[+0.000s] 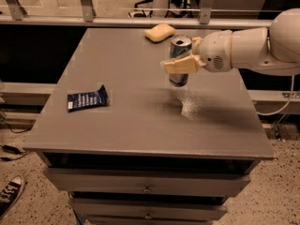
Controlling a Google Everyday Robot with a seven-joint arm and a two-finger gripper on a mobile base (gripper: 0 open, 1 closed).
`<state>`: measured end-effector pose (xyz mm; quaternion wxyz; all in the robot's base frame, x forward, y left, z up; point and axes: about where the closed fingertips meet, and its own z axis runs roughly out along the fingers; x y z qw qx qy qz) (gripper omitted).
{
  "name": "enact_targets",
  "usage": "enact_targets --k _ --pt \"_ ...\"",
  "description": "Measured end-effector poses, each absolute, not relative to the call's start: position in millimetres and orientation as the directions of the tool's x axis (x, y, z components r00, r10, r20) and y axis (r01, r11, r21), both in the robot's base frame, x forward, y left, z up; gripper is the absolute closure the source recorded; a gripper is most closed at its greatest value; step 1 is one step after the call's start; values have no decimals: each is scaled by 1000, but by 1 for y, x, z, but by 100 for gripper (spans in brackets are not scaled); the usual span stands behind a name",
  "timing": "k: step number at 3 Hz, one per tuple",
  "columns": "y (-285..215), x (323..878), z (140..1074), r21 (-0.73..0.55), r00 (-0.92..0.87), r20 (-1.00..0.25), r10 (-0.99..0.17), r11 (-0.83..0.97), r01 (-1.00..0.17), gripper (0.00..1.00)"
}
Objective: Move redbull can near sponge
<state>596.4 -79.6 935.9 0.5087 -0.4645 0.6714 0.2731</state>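
Note:
The redbull can (180, 49), slim and blue-and-silver with a silver top, is held upright above the grey table (131, 111), lifted off its surface. My gripper (183, 60) reaches in from the right on a white arm and is shut on the can; the near cream finger (180, 65) crosses the can's middle. The pale yellow sponge (160, 32) lies near the table's far edge, a little to the left of and beyond the can, apart from it.
A flat dark blue snack packet (87, 98) lies at the table's left. A metal railing (93, 20) runs behind the far edge. Drawers (147, 189) sit under the tabletop. A shoe (10, 194) is on the floor at lower left.

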Motion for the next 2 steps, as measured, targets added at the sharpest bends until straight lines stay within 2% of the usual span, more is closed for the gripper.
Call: enact_targets --k 2 --pt "-90 652 930 -148 1 -958 -288 489 -860 100"
